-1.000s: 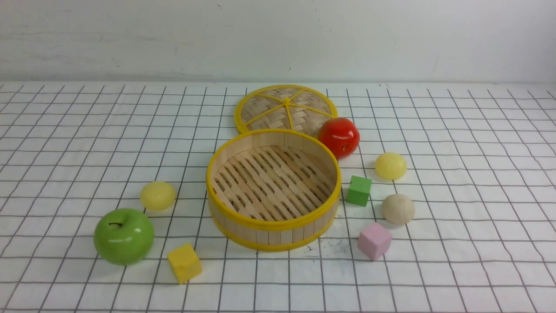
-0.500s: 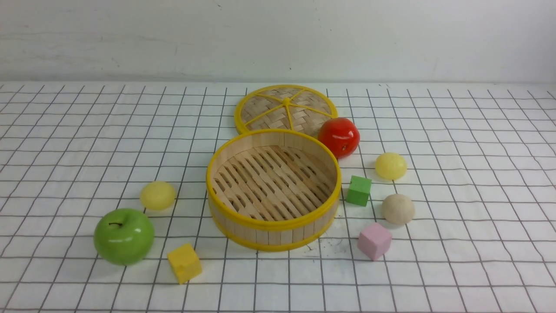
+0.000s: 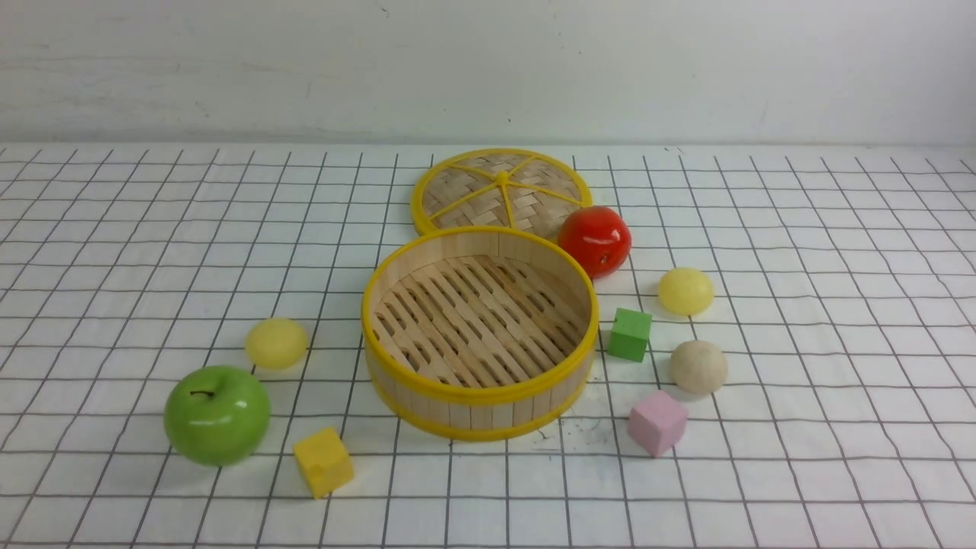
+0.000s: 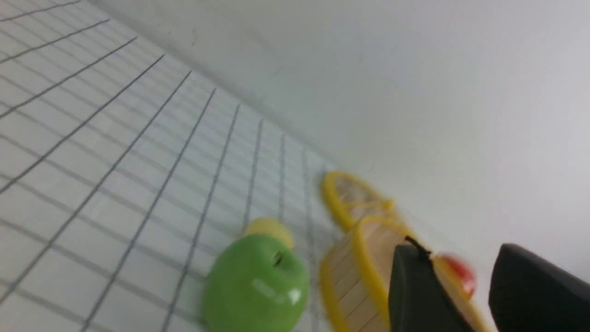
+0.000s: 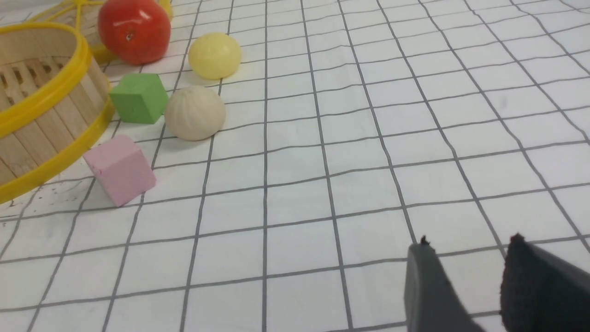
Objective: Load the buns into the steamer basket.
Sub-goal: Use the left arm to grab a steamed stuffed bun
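The round bamboo steamer basket with yellow rims (image 3: 480, 393) sits on the white grid-lined bench (image 3: 839, 473), its slatted floor bare. Everything else is placed from that basket. Behind it lies the flat woven disc with yellow spokes (image 3: 465, 191). To its left, towards the near side, is the glossy green apple (image 3: 217, 415); the shiny red fruit (image 3: 595, 242) is at its back right. Of the buns, the pale yellow domed one (image 3: 277, 343) is to its left, behind the apple; a second pale yellow bun (image 3: 686, 291) and the beige-white ball-like bun (image 3: 699, 367) are to its right (the pink (image 3: 658, 423) and green cubes (image 3: 630, 334) are nearer it). The yellow cube (image 3: 324, 462) is at its front left.

Both the left claw (image 4: 456, 276) and the right claw (image 5: 481, 272) are spread, pinching nothing. So none is done, I judge: all three buns remain to go in.
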Controlling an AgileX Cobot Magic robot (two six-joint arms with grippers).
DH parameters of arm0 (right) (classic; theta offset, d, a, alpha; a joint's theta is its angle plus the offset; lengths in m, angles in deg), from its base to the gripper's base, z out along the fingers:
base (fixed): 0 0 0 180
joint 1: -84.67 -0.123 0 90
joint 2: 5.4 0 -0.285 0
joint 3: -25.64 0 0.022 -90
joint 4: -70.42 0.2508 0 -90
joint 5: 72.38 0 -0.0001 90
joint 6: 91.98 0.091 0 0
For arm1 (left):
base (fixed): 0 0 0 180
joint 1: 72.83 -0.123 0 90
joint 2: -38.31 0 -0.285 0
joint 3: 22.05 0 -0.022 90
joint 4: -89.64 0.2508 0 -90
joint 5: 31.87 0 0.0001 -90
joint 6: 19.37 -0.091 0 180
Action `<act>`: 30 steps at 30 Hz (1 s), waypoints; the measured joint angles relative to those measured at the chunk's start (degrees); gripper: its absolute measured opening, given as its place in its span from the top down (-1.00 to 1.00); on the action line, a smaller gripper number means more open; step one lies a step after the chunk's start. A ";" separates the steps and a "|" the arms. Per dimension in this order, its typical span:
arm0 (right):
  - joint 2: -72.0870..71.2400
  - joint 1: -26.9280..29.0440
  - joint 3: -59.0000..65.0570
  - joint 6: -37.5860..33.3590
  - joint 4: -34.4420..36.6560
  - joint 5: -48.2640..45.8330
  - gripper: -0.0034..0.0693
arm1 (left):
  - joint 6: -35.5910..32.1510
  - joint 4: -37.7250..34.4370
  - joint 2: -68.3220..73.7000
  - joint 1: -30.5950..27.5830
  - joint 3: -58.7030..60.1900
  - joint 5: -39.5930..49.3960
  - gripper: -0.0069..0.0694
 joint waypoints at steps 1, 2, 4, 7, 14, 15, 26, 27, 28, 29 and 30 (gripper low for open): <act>0.00 0.00 0.00 0.00 0.00 0.00 0.24 | 0.30 -1.30 0.00 0.00 0.00 -2.61 0.19; 0.00 0.00 0.00 0.00 0.00 0.00 0.24 | 0.49 -2.54 0.00 0.00 -0.07 -5.61 0.19; 0.00 0.00 0.00 0.00 0.00 0.00 0.24 | 0.59 -3.20 0.00 0.00 -1.02 -6.30 0.19; 0.00 0.00 0.00 0.00 0.00 0.00 0.24 | 0.66 -3.64 0.16 0.00 -5.71 -4.94 0.19; 0.00 0.00 0.00 0.00 0.00 0.00 0.24 | 0.10 -2.78 12.05 0.00 -24.38 9.77 0.19; 0.00 0.00 0.00 0.00 0.00 0.00 0.24 | 0.01 -2.68 12.57 0.00 -25.58 10.46 0.19; 0.00 0.00 0.00 0.00 0.00 0.00 0.24 | -13.74 0.72 42.08 0.00 -39.40 35.02 0.19; 0.00 0.00 0.00 0.00 0.00 0.00 0.24 | -14.77 0.33 44.31 0.00 -39.46 35.12 0.19; 0.00 0.00 0.00 0.00 0.00 0.00 0.24 | -15.06 0.10 45.24 0.00 -39.46 35.12 0.19; 0.00 0.00 0.00 0.00 0.00 0.00 0.24 | -16.38 -0.92 48.94 0.00 -39.53 35.26 0.19; 0.00 0.00 0.00 0.00 0.00 0.00 0.24 | -16.95 -1.47 50.87 0.00 -39.79 35.82 0.19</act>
